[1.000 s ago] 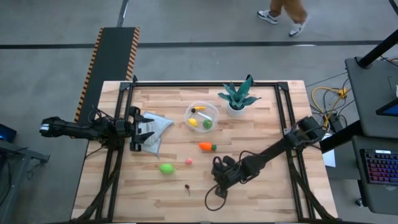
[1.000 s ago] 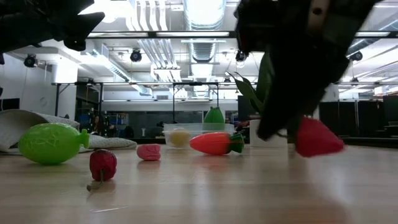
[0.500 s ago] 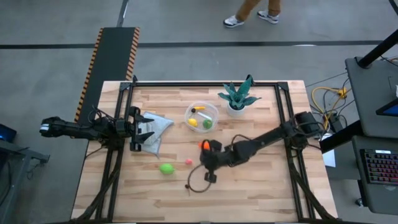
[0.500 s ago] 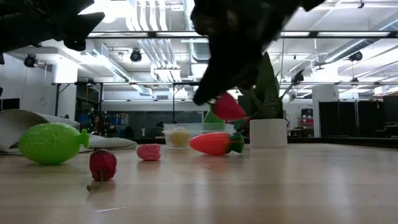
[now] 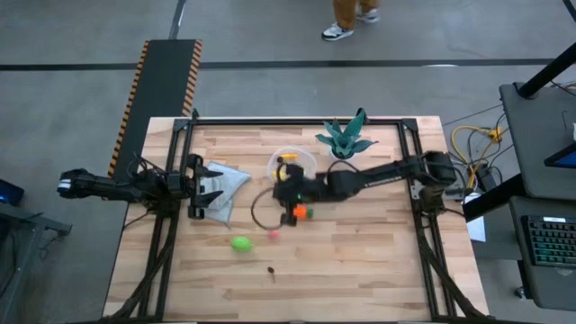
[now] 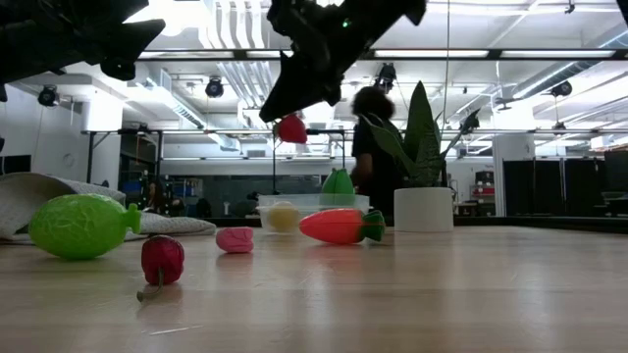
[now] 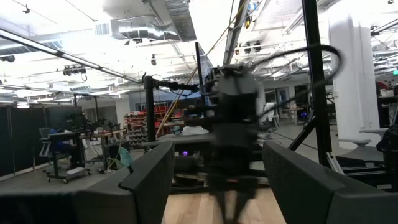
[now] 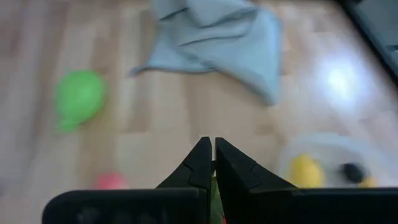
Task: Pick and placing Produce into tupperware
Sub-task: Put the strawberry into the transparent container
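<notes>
My right gripper [image 5: 286, 191] hovers beside the near edge of the clear tupperware bowl [image 5: 301, 155], shut on a red strawberry [image 6: 290, 128]. The bowl [image 6: 312, 202] holds a yellow lemon [image 6: 283, 216] and a green piece [image 6: 339, 184]. On the table lie an orange carrot [image 5: 299, 212], a green lime [image 5: 240, 243], a pink bit [image 5: 273, 234] and a dark bit [image 5: 271, 268]. My left gripper [image 5: 209, 186] waits open over the blue-grey cloth [image 5: 225, 180] at the table's left. My right gripper pinches the strawberry between its two shut fingers [image 8: 202, 163], which slant down from above. Only a sliver of the strawberry's green and red [image 8: 216, 202] shows between them in the wrist view. The strawberry hangs below the fingertips, lifted well clear of the table.
A teal spiky plant in a white pot [image 5: 345, 142] stands just right of the bowl. A black frame [image 5: 297, 121] runs along the table's far edge and sides. A loop of cable [image 5: 257, 209] hangs under my right arm. A person [image 5: 346, 13] walks beyond the far edge.
My right gripper has swept from the table's near-right part toward the far left, to the bowl's near edge, and has risen, staying shut. The strawberry has travelled with it, from just above the tabletop to well above the bowl's height.
</notes>
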